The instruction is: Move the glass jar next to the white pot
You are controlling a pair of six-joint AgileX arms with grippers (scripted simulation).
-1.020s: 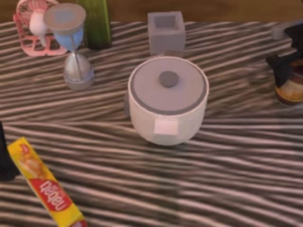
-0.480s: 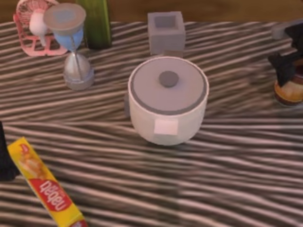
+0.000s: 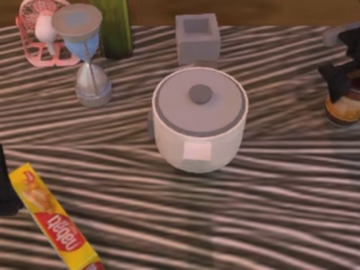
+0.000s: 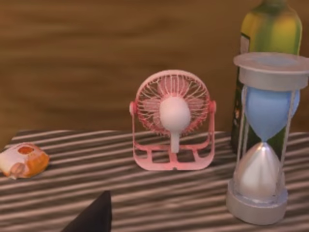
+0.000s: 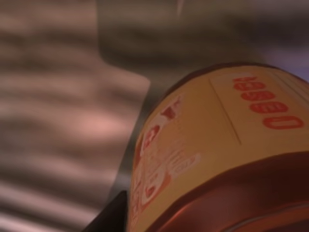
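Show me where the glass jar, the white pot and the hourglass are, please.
glass jar (image 3: 343, 111): top view, on its amber side.
white pot (image 3: 199, 94): top view, on the lid's grey knob.
hourglass (image 3: 93, 85): top view, on its lower bulb.

Your right gripper (image 3: 341, 79) sits at the table's far right edge in the top view, dark fingers pointing down and closed around the glass jar (image 3: 343, 109), whose label fills the right wrist view. Your left arm (image 3: 4, 188) is parked at the left edge, only a dark sliver of it showing.
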